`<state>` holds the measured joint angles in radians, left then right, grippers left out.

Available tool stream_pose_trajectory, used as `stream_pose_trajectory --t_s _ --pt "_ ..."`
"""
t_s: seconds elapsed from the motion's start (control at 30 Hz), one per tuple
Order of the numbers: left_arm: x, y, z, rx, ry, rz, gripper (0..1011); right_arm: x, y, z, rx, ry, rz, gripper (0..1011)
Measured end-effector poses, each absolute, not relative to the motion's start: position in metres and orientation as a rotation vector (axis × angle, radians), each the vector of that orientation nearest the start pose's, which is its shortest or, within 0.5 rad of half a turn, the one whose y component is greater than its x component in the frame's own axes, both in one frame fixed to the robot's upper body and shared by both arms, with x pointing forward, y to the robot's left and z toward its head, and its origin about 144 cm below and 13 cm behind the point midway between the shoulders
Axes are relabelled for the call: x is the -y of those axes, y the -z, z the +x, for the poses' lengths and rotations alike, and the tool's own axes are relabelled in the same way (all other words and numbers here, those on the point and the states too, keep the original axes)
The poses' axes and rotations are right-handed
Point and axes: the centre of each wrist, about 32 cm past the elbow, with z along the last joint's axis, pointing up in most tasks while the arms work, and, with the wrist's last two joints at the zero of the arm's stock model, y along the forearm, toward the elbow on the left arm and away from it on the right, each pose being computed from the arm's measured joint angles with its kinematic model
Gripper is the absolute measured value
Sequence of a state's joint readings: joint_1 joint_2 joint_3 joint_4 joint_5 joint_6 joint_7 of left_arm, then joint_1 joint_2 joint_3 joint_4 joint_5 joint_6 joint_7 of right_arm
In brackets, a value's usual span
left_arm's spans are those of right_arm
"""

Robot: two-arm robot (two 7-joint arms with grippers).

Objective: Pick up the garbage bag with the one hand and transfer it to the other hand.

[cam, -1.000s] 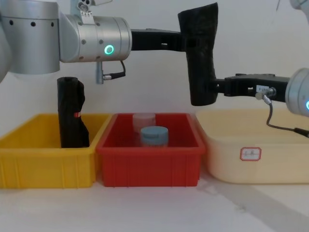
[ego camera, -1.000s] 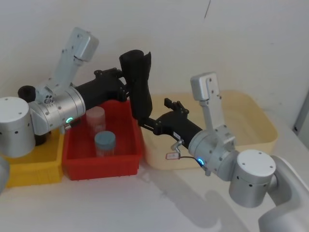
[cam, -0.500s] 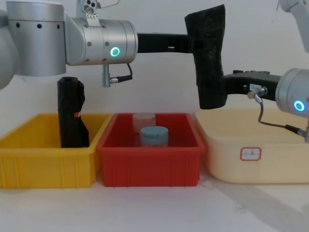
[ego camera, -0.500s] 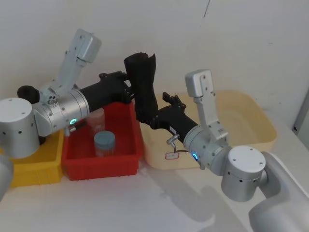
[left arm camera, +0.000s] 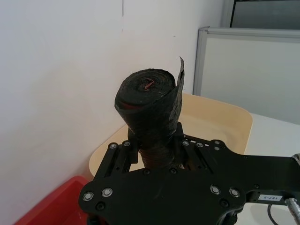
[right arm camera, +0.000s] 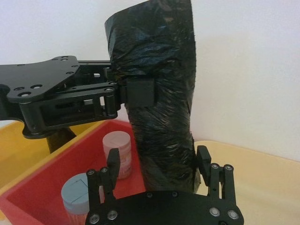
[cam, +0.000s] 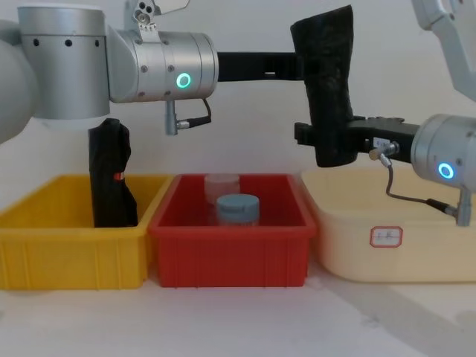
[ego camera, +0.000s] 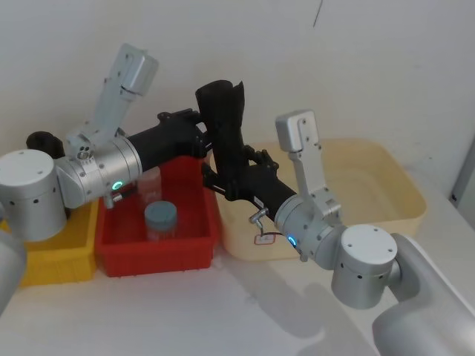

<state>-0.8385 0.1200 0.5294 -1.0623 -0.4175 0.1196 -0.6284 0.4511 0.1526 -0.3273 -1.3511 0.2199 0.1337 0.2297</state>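
Garbage bag (cam: 327,89) upright in air, left claw (cam: 314,65) clamped on upper part, right claw (right arm camera: 157,161) open around bottom end.

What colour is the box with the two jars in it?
Red; the bin shows best in the chest view.

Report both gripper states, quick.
Left gripper: shut on the bag, upper part.
Right gripper: open, fingers either side of the bag's lower end.

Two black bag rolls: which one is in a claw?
The roll raised high, gripped by the left claw; the other roll stands in the yellow bin.
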Motion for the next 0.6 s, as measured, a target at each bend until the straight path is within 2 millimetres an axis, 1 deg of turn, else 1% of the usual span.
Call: stream_pose_trajectory --t_s 0.1,0.13,0.23,0.27,0.3,0.33,0.37,0.4,0.57,0.6 --pt "-0.1384 -1.3095 0.6431 0.097 -0.550 -0.013 394 0.1808 -1.2293 0.5691 0.064 1.063 -0.016 983" --pt "-0.1382 -1.3094 0.6433 0.097 -0.549 -0.014 394 0.1804 -1.2290 0.5695 0.062 1.062 -0.016 950" --pt "-0.1378 -1.3090 0.6440 0.095 -0.548 -0.016 394 0.1799 -1.2286 0.5698 0.060 1.061 -0.016 912" --pt "-0.1375 -1.3088 0.6442 0.094 -0.547 -0.016 394 0.1795 -1.2284 0.5700 0.059 1.060 -0.016 867" --pt "-0.1375 -1.3087 0.6444 0.094 -0.547 -0.017 394 0.1794 -1.2284 0.5702 0.058 1.060 -0.016 840" --pt "-0.1374 -1.3087 0.6445 0.093 -0.546 -0.017 394 0.1793 -1.2284 0.5702 0.058 1.060 -0.016 840" --pt "-0.1373 -1.3086 0.6445 0.093 -0.546 -0.018 394 0.1791 -1.2282 0.5704 0.057 1.059 -0.016 781" --pt "-0.1372 -1.3083 0.6447 0.092 -0.545 -0.018 394 0.1789 -1.2281 0.5705 0.056 1.059 -0.015 781" --pt "-0.1369 -1.3082 0.6452 0.091 -0.544 -0.019 394 0.1785 -1.2278 0.5709 0.054 1.058 -0.015 611" --pt "-0.1368 -1.3082 0.6452 0.091 -0.544 -0.019 394 0.1784 -1.2277 0.5709 0.054 1.058 -0.015 594"
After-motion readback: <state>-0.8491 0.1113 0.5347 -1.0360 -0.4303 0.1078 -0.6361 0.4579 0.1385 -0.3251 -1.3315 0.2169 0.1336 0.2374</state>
